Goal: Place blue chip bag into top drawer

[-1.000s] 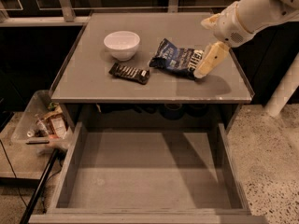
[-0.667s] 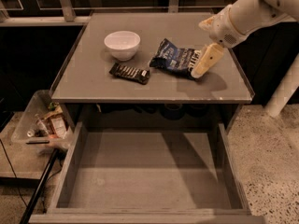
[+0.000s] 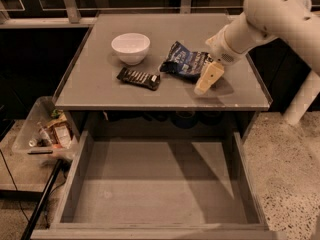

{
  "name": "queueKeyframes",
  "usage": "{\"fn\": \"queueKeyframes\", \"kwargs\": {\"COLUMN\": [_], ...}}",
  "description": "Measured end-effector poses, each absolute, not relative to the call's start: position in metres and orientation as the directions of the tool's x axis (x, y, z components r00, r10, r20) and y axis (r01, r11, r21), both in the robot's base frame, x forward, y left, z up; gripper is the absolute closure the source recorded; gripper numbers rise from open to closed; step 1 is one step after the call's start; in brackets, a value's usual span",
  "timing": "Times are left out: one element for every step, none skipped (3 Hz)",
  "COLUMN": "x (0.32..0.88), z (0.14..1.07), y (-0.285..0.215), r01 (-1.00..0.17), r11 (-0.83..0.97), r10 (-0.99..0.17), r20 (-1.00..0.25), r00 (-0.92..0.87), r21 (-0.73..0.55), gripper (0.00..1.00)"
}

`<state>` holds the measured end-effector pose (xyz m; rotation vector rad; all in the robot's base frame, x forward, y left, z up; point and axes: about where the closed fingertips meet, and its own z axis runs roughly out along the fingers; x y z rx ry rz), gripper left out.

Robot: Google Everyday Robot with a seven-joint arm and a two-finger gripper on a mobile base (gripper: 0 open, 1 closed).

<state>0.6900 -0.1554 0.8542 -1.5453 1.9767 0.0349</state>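
Observation:
The blue chip bag (image 3: 184,61), crinkled dark-blue foil with white lettering, lies on the gray cabinet top (image 3: 100,91), right of centre. My gripper (image 3: 208,79) hangs from the white arm at the bag's right end, just above the top, touching or nearly touching the bag's edge. The top drawer (image 3: 160,184) stands pulled out wide below the top, a shallow gray box with nothing in it.
A white bowl (image 3: 130,46) sits left of the bag. A flat black-wrapped bar (image 3: 139,77) lies in front of the bowl. A clear plastic bin of snacks (image 3: 47,129) stands on the floor at the left. A white post (image 3: 305,99) is at the right.
My gripper has moved left and toward the front edge, closing in on the bag's right end. The bag, bowl, bar and drawer have not moved.

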Motion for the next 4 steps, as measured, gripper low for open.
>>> {"fn": "queueKeyframes", "kwargs": {"x": [0.6993, 0.6996, 0.6996, 0.6996], "z": [0.8323, 0.8318, 0.8317, 0.8317], "y": [-0.1522, -0.152, -0.152, -0.152], "r01": [-0.879, -0.879, -0.879, -0.879], "r11": [0.335, 0.336, 0.336, 0.336], "r10": [-0.874, -0.874, -0.874, -0.874], "r20": [-0.461, -0.46, -0.46, -0.46], "r00": [-0.156, -0.157, -0.157, -0.157], "r21": [-0.338, -0.338, -0.338, -0.338], "gripper": [0.0, 0.18, 0.41, 0.65]}}
